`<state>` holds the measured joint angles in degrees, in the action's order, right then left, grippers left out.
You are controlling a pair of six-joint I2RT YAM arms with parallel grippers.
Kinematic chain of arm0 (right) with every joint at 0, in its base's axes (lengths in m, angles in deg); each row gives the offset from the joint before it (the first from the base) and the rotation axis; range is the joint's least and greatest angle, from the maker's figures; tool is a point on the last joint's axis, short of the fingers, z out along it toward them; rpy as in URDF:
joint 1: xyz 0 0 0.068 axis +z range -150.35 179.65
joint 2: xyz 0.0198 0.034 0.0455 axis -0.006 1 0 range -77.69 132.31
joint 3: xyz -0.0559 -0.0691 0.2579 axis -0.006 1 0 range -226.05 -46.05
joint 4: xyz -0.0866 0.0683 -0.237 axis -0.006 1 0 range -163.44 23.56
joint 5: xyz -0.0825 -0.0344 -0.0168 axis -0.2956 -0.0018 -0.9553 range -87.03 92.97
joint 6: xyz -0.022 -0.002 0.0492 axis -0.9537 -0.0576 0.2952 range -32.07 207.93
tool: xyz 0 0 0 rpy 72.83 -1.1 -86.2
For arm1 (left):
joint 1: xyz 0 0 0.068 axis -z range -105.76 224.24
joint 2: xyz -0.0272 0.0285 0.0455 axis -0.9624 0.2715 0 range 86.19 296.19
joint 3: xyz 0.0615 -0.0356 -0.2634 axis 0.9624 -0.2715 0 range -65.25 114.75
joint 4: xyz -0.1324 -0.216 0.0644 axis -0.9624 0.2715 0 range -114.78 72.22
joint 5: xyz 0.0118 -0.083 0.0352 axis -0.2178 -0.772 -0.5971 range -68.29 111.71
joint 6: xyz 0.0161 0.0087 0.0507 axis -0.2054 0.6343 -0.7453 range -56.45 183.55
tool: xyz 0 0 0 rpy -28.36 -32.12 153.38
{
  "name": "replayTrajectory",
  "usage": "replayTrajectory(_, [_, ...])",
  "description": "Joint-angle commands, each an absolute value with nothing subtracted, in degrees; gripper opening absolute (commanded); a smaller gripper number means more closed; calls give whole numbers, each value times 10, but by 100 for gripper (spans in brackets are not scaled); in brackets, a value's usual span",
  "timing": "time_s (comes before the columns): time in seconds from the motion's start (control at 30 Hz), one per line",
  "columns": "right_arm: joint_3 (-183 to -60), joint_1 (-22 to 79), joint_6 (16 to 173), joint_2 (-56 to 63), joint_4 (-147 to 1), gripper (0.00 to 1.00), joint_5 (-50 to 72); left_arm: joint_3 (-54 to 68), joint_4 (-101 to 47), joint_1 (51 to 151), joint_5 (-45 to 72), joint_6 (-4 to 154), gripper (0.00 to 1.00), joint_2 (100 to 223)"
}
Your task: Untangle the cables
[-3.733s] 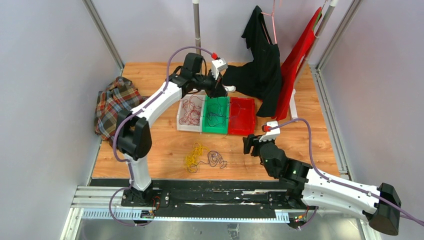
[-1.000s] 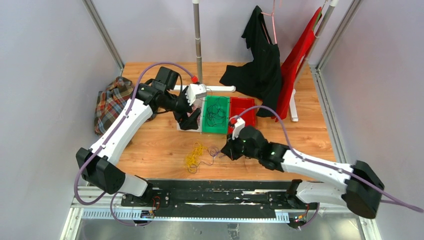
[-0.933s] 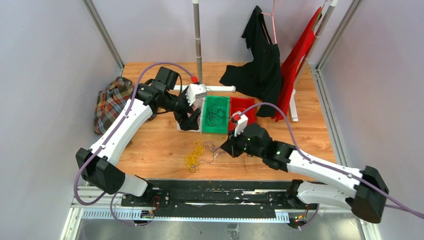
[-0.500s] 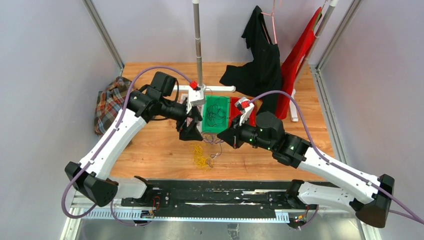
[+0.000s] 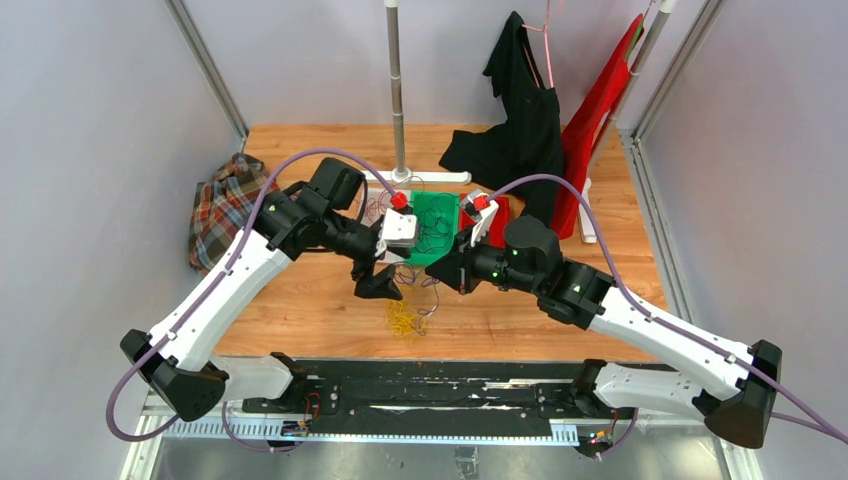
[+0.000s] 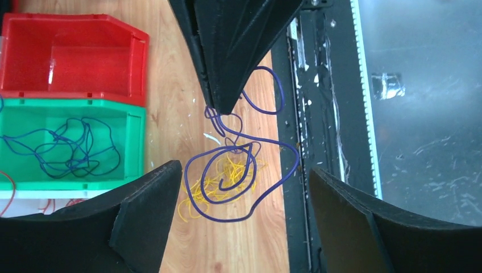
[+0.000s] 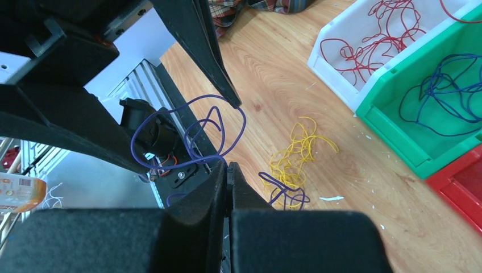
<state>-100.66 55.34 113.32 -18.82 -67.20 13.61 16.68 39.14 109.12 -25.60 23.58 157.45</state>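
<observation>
Lying nearest the arm bases, the yellow cables (image 7: pixel 295 151) are resting on the wood, with loops of the purple cable (image 6: pixel 282 94) draping over them. Just above, the right gripper (image 7: pixel 227 165) is clenching that purple strand and holding its upper part off the table. The left gripper (image 6: pixel 244 176) is hovering beside it, jaws spread wide and gripping nothing. Pulling now is risking a tightened snarl or a dragged yellow bunch, since the two are overlapping. Farther back, blue cables (image 6: pixel 62 148) are sitting in the green bin (image 6: pixel 133 142).
</observation>
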Motion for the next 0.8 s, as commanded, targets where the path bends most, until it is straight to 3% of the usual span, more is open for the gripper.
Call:
replayTrajectory(0.0, [-1027,547,1147,-184,-694,1,159,190,409,1112,-206,213,78,1591])
replayTrajectory(0.03, [-1027,547,1147,-185,-696,1,158,201,408,1112,-196,225,69,1601])
replayTrajectory(0.2, [-1015,547,1150,-188,-707,4,153,236,364,1112,-159,292,4,1600])
replayTrajectory(0.3, [-997,547,1149,-202,-719,28,131,265,362,1112,-150,318,1,1584])
replayTrajectory(0.5, [-931,547,1099,-272,-732,60,37,331,361,1112,-141,347,0,1542])
replayTrajectory(0.6, [-905,547,1070,-292,-749,68,50,377,361,1112,-136,363,0,1534])
replayTrajectory(0.77, [-868,568,1037,-276,-868,70,89,429,361,1112,-118,386,0,1537])
